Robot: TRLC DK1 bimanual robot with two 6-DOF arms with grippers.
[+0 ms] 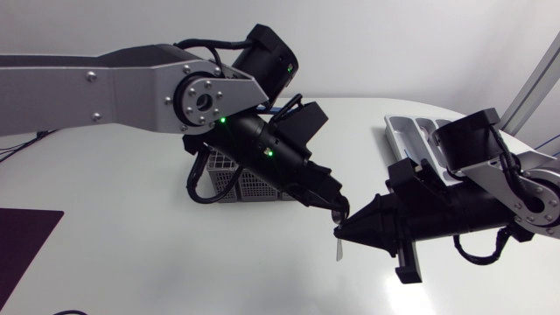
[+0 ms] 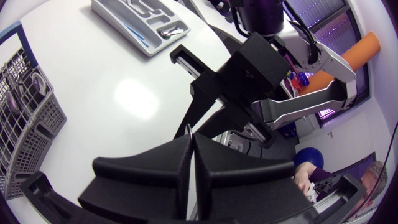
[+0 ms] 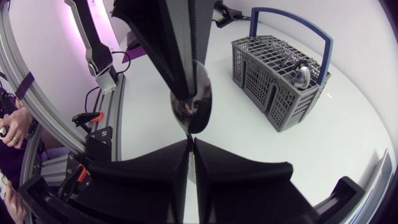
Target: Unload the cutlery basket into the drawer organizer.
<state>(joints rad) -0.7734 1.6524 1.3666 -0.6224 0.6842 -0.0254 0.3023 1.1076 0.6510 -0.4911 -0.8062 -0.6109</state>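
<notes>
A metal spoon [image 1: 337, 248] hangs above the table's middle, between my two grippers. My left gripper [image 1: 338, 208] comes down from the grey cutlery basket [image 1: 229, 179] side and is shut on the spoon. My right gripper [image 1: 342, 232] meets it tip to tip from the right, its fingers shut on the same spoon. In the right wrist view the spoon's shiny bowl [image 3: 194, 102] stands just ahead of my right gripper [image 3: 191, 144], under the left gripper's tips. The grey drawer organizer [image 1: 411, 140] lies behind the right arm.
The basket [image 3: 280, 81] has a blue handle and holds more cutlery [image 3: 301, 74]. The organizer [image 2: 140, 25] has cutlery in its compartments. A dark mat [image 1: 26, 236] lies at the table's front left corner.
</notes>
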